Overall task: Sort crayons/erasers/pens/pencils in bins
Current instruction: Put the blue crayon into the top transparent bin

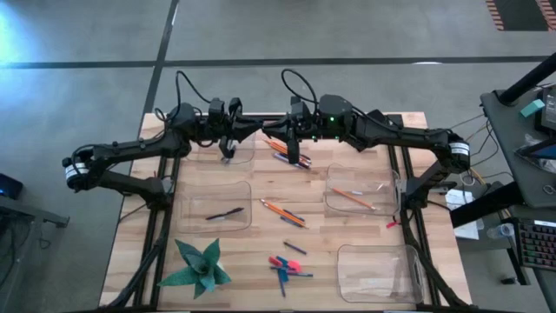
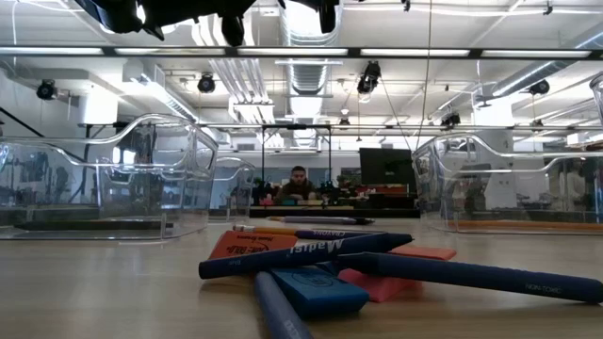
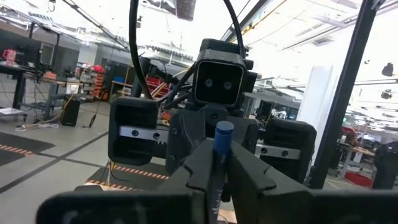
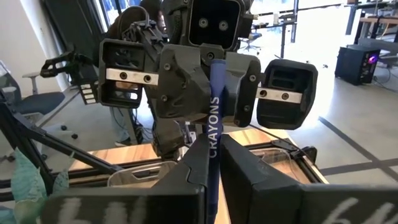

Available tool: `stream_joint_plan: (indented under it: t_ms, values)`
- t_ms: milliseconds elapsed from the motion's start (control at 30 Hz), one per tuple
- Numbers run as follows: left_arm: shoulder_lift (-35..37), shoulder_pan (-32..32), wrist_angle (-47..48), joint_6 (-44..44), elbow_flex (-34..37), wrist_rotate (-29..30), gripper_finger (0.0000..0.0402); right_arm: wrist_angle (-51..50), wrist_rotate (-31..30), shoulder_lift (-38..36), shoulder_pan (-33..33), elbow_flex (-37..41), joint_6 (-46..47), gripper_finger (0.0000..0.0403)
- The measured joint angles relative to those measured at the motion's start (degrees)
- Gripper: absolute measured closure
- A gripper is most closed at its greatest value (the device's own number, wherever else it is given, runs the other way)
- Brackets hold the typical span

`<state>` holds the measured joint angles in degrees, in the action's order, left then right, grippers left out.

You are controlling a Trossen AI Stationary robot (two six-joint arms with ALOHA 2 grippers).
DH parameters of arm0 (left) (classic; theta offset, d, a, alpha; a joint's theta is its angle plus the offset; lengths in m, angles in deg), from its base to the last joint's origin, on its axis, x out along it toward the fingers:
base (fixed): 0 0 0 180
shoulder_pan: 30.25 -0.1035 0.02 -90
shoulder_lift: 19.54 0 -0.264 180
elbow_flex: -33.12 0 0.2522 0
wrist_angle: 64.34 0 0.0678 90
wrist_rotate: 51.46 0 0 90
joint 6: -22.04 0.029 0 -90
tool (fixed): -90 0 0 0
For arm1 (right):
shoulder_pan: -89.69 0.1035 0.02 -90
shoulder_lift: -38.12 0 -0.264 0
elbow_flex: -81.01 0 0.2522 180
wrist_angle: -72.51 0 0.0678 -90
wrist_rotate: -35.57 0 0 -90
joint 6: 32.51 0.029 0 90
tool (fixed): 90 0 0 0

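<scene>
Above the table's far middle, a blue crayon [image 4: 214, 118] with white lettering stands upright between my two grippers, which meet tip to tip. My left gripper [image 1: 261, 130] comes from the table's left and my right gripper [image 1: 288, 132] from the right. Both are shut on the crayon. Orange pencils [image 1: 282, 211] lie flat on the table's middle, and another [image 1: 352, 197] lies in the right bin [image 1: 382, 187]. Pink-red and blue erasers [image 2: 316, 292] lie among blue sticks near the front edge. My left gripper pinches the crayon just below its upper end [image 3: 222, 134] between its two fingers [image 3: 198, 165]. The fingers come about level from the table's left and lie across the crayon, which stands upright, clear of the table. My right gripper pinches the crayon's lettered shaft [image 4: 213, 146] between its two fingers [image 4: 193, 165]. This is lower down than the left fingers [image 4: 180, 81]. It comes level from the table's right, across the crayon. The crayon's lower end is hidden behind the fingers.
A bin [image 1: 248, 158] stands at the far left, another [image 1: 195, 198] with a black pen [image 1: 224, 213] at the near left, and another [image 1: 408, 269] at the near right. Pens and a pencil [image 1: 291, 155] lie under the grippers. A green folded-paper shape [image 1: 200, 265] sits at the near left.
</scene>
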<state>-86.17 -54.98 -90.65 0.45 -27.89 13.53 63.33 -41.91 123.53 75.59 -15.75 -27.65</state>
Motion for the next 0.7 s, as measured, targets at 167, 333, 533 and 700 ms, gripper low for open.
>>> stream_joint_plan:
  t_ms: [167,333,533,700]
  values:
    - [0.00,0.00,0.00,-0.36,0.34,-0.23,0.0385,-0.86,-0.03,0.00,-0.02,0.00,2.99,0.0336]
    - [0.00,0.04,0.00,-0.24,0.68,-0.46,0.0386,-4.44,-0.24,-0.50,-0.05,0.00,2.67,0.0275]
    - [0.00,-0.36,0.31,-0.15,0.74,-0.49,0.0387,-12.97,-0.77,-4.36,-1.40,0.00,2.46,0.0225]
    - [0.02,-2.43,6.15,-0.08,0.77,-0.46,0.0387,-22.33,-5.93,-6.93,-2.20,0.00,2.02,0.0214]
